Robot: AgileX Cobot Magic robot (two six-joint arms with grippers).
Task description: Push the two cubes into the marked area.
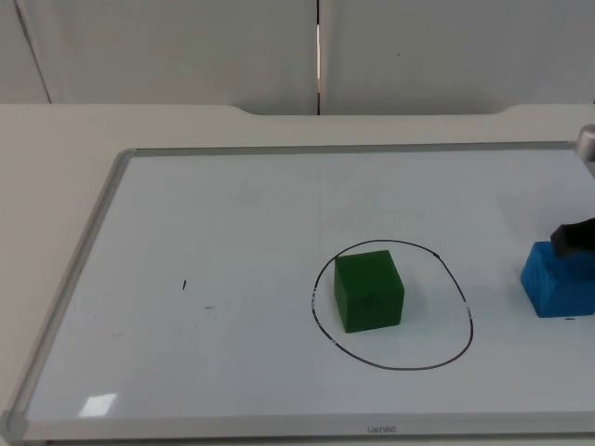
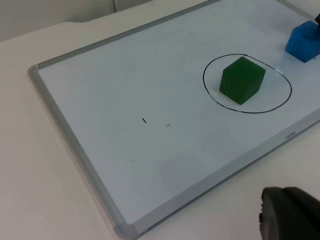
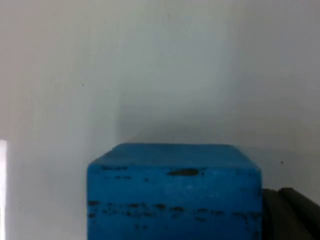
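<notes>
While green cube point(image 1: 369, 291) sits circled, right gripper point(image 1: 575, 238) prob. touches blue cube point(image 1: 554, 280).

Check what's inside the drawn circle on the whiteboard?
Only the green cube sits inside the black circle. The blue cube is outside it, with the right gripper at its far side. The board directly under the cubes is hidden.

White table point(image 1: 56, 167) carries a whiteboard point(image 1: 232, 223) — two cubes atop.
</notes>
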